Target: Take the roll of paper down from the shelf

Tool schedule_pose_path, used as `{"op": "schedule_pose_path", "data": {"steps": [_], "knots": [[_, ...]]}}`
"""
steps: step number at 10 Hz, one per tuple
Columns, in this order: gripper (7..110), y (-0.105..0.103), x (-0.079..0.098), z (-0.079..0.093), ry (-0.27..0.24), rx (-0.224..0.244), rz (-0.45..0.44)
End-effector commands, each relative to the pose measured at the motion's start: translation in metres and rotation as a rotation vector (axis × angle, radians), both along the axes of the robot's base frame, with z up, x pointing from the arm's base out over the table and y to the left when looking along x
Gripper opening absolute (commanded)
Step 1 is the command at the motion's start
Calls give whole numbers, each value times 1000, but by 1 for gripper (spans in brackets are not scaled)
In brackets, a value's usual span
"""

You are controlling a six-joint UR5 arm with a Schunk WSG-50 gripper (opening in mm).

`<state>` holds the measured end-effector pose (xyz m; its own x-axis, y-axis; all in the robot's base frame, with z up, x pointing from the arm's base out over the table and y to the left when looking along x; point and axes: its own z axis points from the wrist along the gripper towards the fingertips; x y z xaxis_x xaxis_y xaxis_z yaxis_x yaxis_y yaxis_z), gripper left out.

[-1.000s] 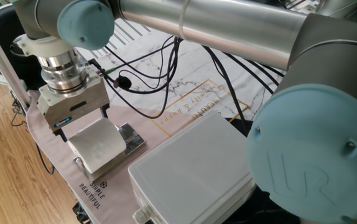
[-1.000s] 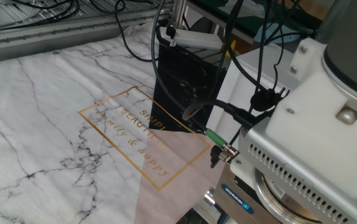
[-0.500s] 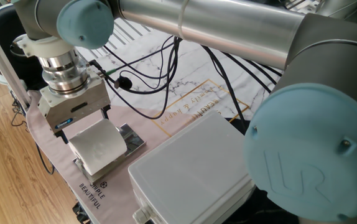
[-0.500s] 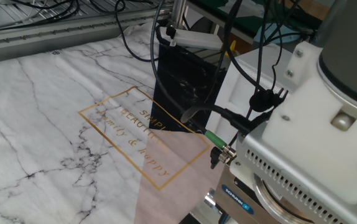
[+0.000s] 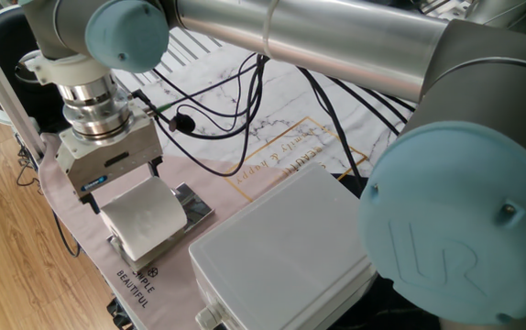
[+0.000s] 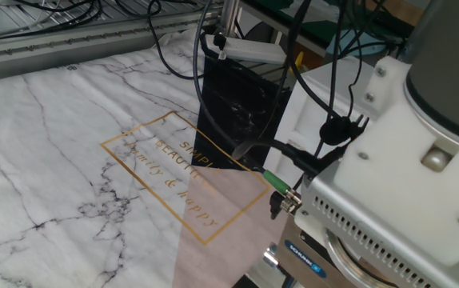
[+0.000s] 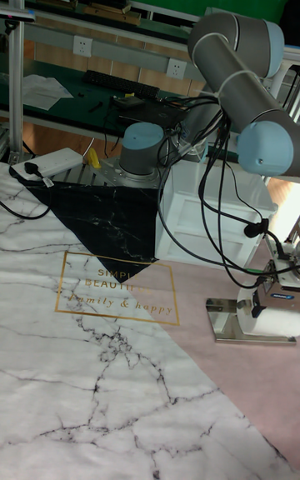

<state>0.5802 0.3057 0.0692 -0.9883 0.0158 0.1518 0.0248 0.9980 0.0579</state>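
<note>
The roll of paper [image 5: 144, 214] is seen lying on the chrome shelf [image 5: 192, 203], beside the white plastic box [image 5: 286, 247]. The gripper [image 5: 124, 186] is lowered over it, jaws spread to straddle the roll's ends, presumably for a grasp; contact cannot be told.

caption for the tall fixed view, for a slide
UR5 gripper lowered over the roll of paper on the chrome shelf.

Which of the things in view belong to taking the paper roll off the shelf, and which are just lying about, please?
Part of the job:
roll of paper
shelf
gripper, down around the roll

Just lying about:
white plastic box
marble-print cloth
black cables
</note>
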Motion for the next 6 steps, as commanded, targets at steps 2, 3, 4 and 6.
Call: {"op": "schedule_pose_path", "data": {"steps": [2,3,4,6], "knots": [[88,3,-4,-2,4,41,25],[88,3,-1,-4,-7,49,24],[88,5,-2,-4,0,57,29],[107,7,-10,-3,30,70,42]]}}
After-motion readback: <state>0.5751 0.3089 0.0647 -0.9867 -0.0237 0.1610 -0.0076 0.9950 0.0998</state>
